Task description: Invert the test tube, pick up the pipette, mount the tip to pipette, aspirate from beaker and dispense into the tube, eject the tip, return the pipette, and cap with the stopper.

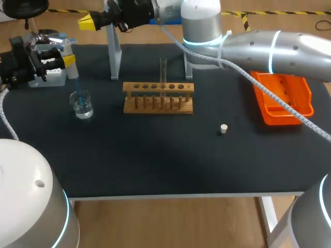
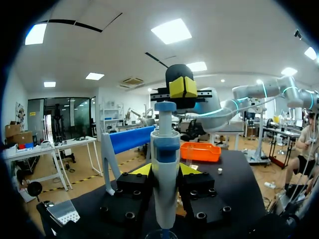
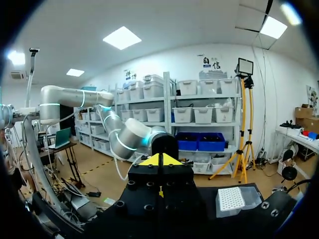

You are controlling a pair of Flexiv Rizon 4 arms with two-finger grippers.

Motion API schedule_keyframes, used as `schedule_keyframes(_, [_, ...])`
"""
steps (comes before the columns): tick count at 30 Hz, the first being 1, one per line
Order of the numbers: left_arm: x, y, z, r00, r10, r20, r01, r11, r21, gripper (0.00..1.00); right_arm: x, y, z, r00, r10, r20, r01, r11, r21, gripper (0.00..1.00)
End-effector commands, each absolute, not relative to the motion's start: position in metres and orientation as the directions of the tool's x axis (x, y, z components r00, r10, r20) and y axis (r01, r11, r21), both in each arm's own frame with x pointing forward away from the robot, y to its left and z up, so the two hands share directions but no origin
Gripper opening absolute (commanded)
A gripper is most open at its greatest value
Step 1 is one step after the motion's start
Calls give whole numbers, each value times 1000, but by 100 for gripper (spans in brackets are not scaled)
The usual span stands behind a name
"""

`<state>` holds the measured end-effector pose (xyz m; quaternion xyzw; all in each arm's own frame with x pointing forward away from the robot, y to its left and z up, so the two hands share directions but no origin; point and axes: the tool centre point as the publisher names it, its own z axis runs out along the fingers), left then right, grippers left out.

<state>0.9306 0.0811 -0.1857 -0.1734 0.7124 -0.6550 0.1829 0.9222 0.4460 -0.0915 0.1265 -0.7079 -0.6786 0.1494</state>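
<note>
My left gripper (image 1: 69,61) at the table's left is shut on the white and blue pipette (image 1: 73,73), held upright. The pipette's tip reaches down into the glass beaker (image 1: 83,106). In the left wrist view the pipette (image 2: 165,184) stands between the yellow fingertips (image 2: 141,170). My right gripper (image 2: 183,88), shut and empty, hangs close above the pipette's plunger (image 2: 165,106); I cannot tell whether they touch. The right gripper (image 1: 87,22) reaches across from the right. A glass test tube (image 1: 163,75) stands in the wooden rack (image 1: 158,98). The stopper (image 1: 223,128) lies alone on the mat.
An orange tray (image 1: 282,97) sits at the right. The pipette stand (image 1: 114,51) rises at the back, behind the rack. A tip box (image 3: 238,198) lies near the left gripper, at the left edge.
</note>
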Motion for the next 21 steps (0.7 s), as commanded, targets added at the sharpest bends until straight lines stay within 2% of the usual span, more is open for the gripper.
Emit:
schedule_keyframes(1, [930,80,-186,-871,-490,-35,-7,83,-997,0,924,455,-93,-923,-383,37,25,38,999,0])
schedule_keyframes(21, [930,80,-186,-871,-490,-35,-7,83,-997,0,929,486,-99,-930,-367,41,35,23,999,0])
